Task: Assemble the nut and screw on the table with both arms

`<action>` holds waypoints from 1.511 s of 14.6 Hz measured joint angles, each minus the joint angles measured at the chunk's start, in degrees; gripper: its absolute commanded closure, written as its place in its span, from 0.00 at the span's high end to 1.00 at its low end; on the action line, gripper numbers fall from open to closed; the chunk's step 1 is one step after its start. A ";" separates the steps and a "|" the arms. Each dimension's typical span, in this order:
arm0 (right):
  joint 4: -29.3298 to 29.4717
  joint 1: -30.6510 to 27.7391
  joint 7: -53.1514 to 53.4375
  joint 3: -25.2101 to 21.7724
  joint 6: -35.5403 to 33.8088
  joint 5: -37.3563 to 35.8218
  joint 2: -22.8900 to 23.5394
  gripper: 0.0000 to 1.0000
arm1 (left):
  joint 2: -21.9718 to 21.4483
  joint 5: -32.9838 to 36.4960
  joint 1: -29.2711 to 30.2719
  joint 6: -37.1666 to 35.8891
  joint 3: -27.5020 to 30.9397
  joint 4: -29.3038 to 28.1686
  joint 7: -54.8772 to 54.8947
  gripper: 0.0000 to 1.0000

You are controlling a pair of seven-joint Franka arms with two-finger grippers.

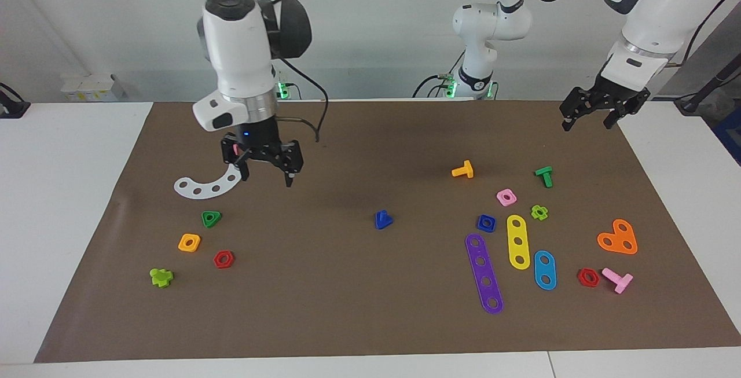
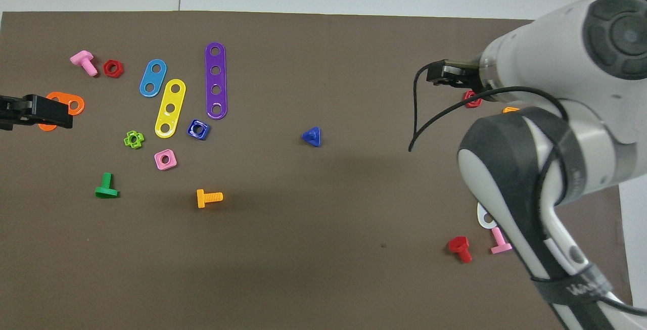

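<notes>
The dark blue screw [image 1: 382, 220] [image 2: 312, 136] rests free on the brown mat of the table [image 1: 324, 308], near the middle, with nothing touching it. The dark blue square nut [image 1: 486, 223] [image 2: 198, 129] lies flat toward the left arm's end, beside a yellow strip. My right gripper [image 1: 266, 178] hangs open and empty high over the mat, well away from the screw. At the mat's corner by the left arm's end, my left gripper [image 1: 586, 123] [image 2: 35, 111] waits raised, open and empty.
Around the nut lie a pink square nut [image 1: 506, 197], a purple strip [image 1: 484, 274], a yellow strip [image 1: 518, 241] and a light green nut [image 1: 539, 212]. An orange bolt [image 1: 463, 169] lies nearer to the robots. A green triangular nut [image 1: 211, 218] and an orange square nut [image 1: 189, 242] lie under the right arm's reach.
</notes>
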 measured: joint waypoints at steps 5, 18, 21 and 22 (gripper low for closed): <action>-0.19 -8.84 -10.87 0.02 -9.29 0.77 -4.93 1.00 | 0.71 -0.08 -0.36 1.76 -0.84 -1.05 -1.04 1.00; 1.90 -15.62 -17.92 0.50 -16.79 0.92 -8.29 1.00 | 7.65 -0.11 -7.10 9.17 -1.42 -1.13 -10.30 1.00; 1.61 -15.51 -17.92 0.55 -17.22 0.92 -8.30 1.00 | 8.91 -0.12 -8.53 11.03 -1.46 -1.13 -12.11 1.00; 1.46 -15.39 -17.92 0.57 -17.26 0.92 -8.31 1.00 | 9.48 -0.12 -9.24 12.10 -1.47 -1.13 -13.25 1.00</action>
